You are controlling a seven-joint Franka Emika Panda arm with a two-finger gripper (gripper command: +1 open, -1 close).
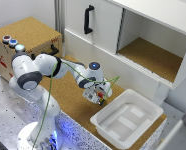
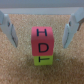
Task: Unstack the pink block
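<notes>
Two blocks are stacked: I see the pink block atop the yellow block, my gripper spread wide around it.

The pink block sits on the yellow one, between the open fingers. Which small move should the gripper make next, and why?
Probably lower a little and close on the pink block. In the wrist view the gripper is open, with one finger on each side of the block and not touching it. The pink block rests on the yellow block, so the fingers should grip only the upper cube before lifting it.
</notes>
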